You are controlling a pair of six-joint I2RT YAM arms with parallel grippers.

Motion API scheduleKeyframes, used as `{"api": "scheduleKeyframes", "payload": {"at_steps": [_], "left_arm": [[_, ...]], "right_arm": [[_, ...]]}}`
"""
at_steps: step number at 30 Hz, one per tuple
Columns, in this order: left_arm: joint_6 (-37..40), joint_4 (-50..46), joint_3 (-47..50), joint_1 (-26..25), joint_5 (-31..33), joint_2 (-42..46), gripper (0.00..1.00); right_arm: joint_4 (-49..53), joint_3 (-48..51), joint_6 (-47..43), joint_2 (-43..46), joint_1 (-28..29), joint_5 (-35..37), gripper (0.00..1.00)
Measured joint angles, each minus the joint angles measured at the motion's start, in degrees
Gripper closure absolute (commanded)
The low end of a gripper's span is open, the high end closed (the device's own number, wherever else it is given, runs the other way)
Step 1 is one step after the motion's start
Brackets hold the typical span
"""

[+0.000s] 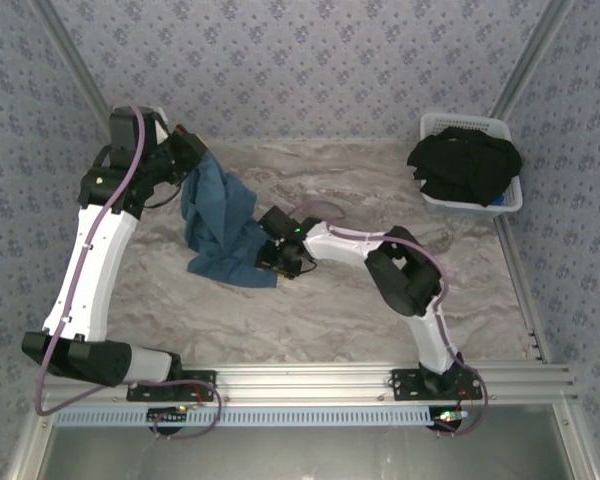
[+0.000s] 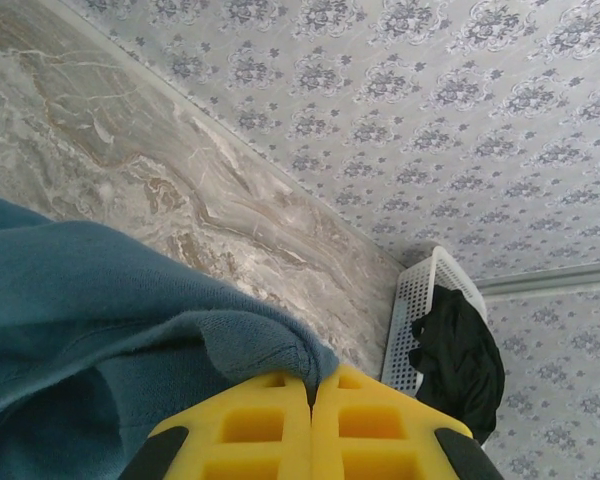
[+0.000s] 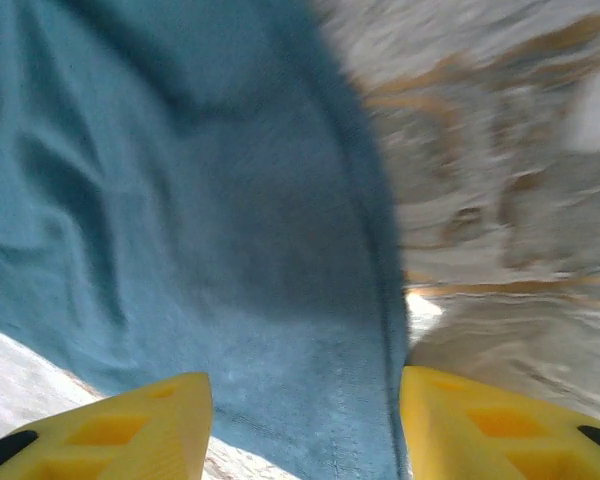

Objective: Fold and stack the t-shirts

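The teal-blue t-shirt [image 1: 220, 225] runs lengthwise from far left toward the centre of the surface [image 1: 380, 320]. Its raised end is clenched in the left gripper's [image 2: 312, 385] jaws. The right gripper's [image 3: 305, 430] jaws, released, straddle its edge.

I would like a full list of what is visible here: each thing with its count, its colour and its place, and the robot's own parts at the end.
teal-blue t-shirt: one, teal-blue, crumpled on the table left of centre, its upper part held up.
black t-shirts: a heap, number unclear, black, in the basket.
basket: one, white, slatted, far right corner of the table.
table: one, grey-brown marble pattern, under everything.
walls: grey-blue floral pattern, around the table.
left gripper: one, yellow fingers, shut on the teal-blue t-shirt, far left.
right gripper: one, yellow fingers, open astride the shirt's edge, near the table's centre.
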State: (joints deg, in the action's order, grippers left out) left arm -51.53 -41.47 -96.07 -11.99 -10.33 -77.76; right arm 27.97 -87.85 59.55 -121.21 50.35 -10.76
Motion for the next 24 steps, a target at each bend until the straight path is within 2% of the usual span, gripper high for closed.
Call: {"api": "scheduleKeyframes", "payload": {"at_steps": [3,4,5,6,7,14,20,24], "left_arm": [[0.04,-0.07,0.2,0.02,0.37,0.09,1.0],[0.04,-0.2,0.24,0.02,0.52,0.09,1.0],[0.04,-0.31,0.26,0.09,0.59,0.09,1.0],[0.07,-0.42,0.28,0.2,0.7,0.09,1.0],[0.09,-0.42,0.33,0.33,0.72,0.09,1.0],[0.46,-0.48,0.55,3.02,0.02,-0.02,1.0],[-0.28,0.5,-1.38,7.41,-4.74,-5.07,1.0],[-1.81,1.42,-10.1,9.57,-9.18,-13.31,1.0]], "right_arm": [[5.53,-4.76,-4.61,-2.67,1.75,1.49,0.55],[6.6,-5.64,-5.64,-3.19,2.12,1.79,0.6],[7.39,-6.14,-6.38,-3.5,2.34,2.03,0.7],[8.17,-6.38,-7.3,-3.63,2.47,2.23,0.9],[8.72,-6.38,-7.8,-3.69,2.49,2.47,1.0],[9.75,-1.79,-9.51,0.2,-0.42,7.5,1.0],[10.95,0.37,-14.93,11.78,-13.35,11.08,1.0],[10.86,-3.45,-19.45,19.02,-22.05,11.23,1.0]]}}
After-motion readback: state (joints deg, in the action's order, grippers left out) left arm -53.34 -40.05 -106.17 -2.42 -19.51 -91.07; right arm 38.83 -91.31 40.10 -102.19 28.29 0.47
